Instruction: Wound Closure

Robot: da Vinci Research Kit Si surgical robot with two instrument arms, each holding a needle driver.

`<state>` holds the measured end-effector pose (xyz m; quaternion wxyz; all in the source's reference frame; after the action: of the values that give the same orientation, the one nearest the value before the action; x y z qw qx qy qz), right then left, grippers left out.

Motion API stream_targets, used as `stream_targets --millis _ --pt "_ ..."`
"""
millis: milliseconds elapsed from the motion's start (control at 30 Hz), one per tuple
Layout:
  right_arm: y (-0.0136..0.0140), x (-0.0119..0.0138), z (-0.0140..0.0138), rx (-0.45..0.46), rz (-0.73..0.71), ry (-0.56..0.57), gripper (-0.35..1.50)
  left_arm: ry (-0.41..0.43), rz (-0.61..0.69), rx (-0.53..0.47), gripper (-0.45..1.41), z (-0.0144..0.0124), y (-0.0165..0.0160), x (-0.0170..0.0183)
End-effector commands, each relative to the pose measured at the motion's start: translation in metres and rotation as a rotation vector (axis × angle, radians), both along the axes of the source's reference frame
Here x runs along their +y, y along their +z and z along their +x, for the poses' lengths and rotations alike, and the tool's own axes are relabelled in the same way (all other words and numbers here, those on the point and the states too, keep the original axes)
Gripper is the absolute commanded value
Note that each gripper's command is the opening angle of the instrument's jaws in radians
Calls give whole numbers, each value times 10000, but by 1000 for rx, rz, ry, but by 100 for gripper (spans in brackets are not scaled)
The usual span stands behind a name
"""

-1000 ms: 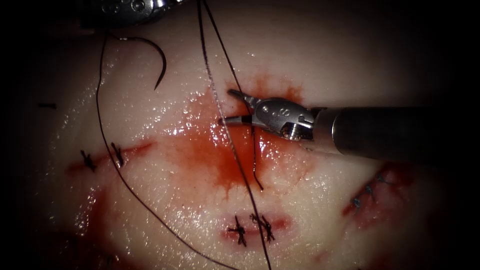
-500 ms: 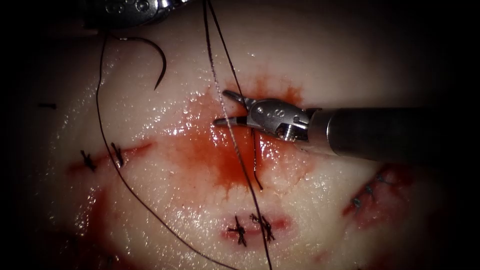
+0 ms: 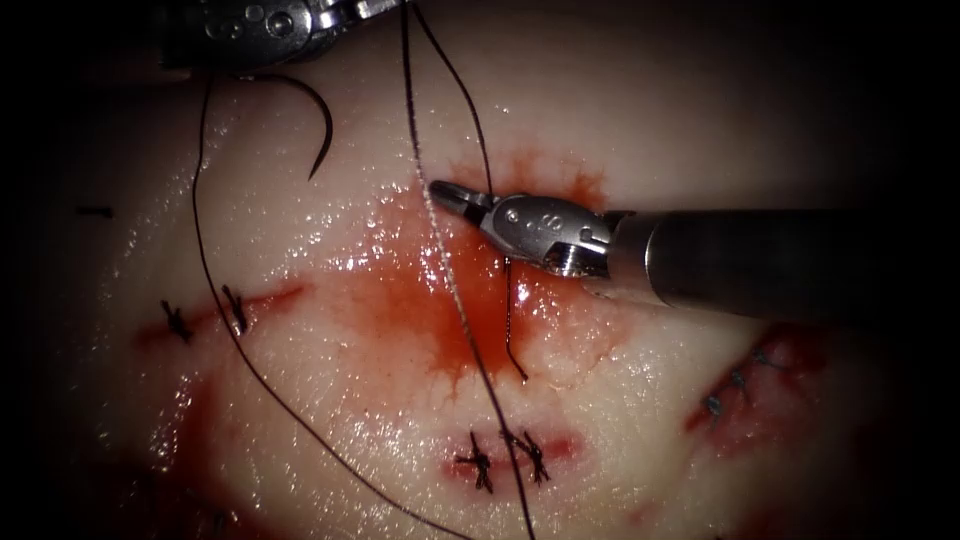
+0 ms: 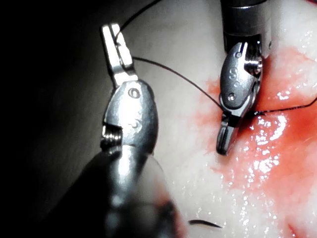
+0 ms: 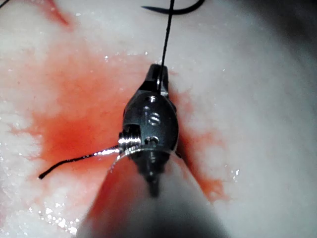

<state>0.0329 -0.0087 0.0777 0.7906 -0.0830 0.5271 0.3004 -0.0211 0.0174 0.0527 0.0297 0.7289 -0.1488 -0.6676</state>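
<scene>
Tissue spreads pale under red fluid around the cut. The right end effector, jaws apart half a second ago, now has them closed on the thread over the stain, so that strand looks secured. The left end effector sits at the endoscope's top edge; the left wrist view shows its jaws together around thread. The needle lies free on the tissue, left of the cut, held by neither. The right wrist view adds a loose cut end.

left tool cut off by frame edge
</scene>
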Motion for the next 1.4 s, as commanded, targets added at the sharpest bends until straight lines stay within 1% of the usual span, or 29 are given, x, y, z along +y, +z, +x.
stream_targets --millis 33,67,100,133,167,200,233,267,300,467,500,533,567,633,667,700,733,767,867,900,933,1000,1200,1267,1300,1333,1400 --pt "4 -1 2 4 -4 -7 62 0 -2 -2 -45 -4 4 5" --pt "4 -1 2 4 -4 -7 62 0 -2 -2 -45 -4 4 5" --pt "1 -2 -2 17 17 -2 114 1 -3 -2 -45 -3 3 3" --pt "-1 -2 -8 23 25 -4 123 3 -5 -2 -45 -2 2 1" --pt "-10 1 -27 33 35 -15 135 5 -9 -2 -45 -1 1 -4" --pt "-10 1 -27 33 35 -15 135 5 -9 -2 -45 -1 1 -4" --pt "-19 5 -49 42 48 -24 143 7 -14 -3 -45 0 0 -10" --pt "-19 5 -49 42 48 -24 143 7 -14 -3 -45 0 0 -10" --pt "-30 11 -77 49 47 -44 146 8 -20 -2 -45 -1 -2 -16" --pt "-49 16 -145 57 22 -111 146 22 -31 -14 -45 -13 -4 -28" --pt "-53 18 -160 54 18 -121 146 30 -33 -21 -45 -20 -3 -32" --pt "-58 22 -181 32 8 -126 146 48 -42 -12 -45 -34 -1 -40" --pt "-58 22 -181 32 8 -126 146 48 -42 -12 -45 -34 -1 -40" --pt "-66 38 -217 -7 -12 -136 146 81 -42 -19 -45 -70 8 -59" --pt "-68 41 -223 -17 -16 -137 146 92 -52 -14 -45 -83 12 -66" --pt "-68 41 -223 -17 -16 -137 146 92 -52 -14 -45 -83 12 -66" --pt "-72 51 -237 -45 -43 -145 146 114 -60 -9 -45 -100 20 -75" --pt "-72 51 -237 -45 -43 -145 146 114 -60 -9 -45 -100 20 -75" --pt "-79 62 -256 -90 -63 -148 146 145 -51 -6 -45 -127 37 -91" --pt "-83 70 -268 -107 -67 -143 146 174 -22 8 -45 -144 53 -103" --pt "-83 70 -268 -107 -67 -143 146 174 -22 8 -45 -144 53 -103" --pt "-86 76 -278 -116 -76 -121 146 192 -8 22 -45 -162 74 -116" --pt "-90 84 -288 -135 -91 -107 148 259 43 97 -45 -220 142 -157" --pt "-90 85 -288 -140 -101 -109 148 301 63 111 -45 -242 167 -175" --pt "-90 86 -287 -139 -102 -106 146 338 82 131 -45 -260 190 -194" --pt "-90 86 -287 -139 -102 -106 146 338 82 131 -45 -260 190 -194" --pt "-89 86 -287 -136 -106 -98 146 365 94 142 -45 -274 207 -209"
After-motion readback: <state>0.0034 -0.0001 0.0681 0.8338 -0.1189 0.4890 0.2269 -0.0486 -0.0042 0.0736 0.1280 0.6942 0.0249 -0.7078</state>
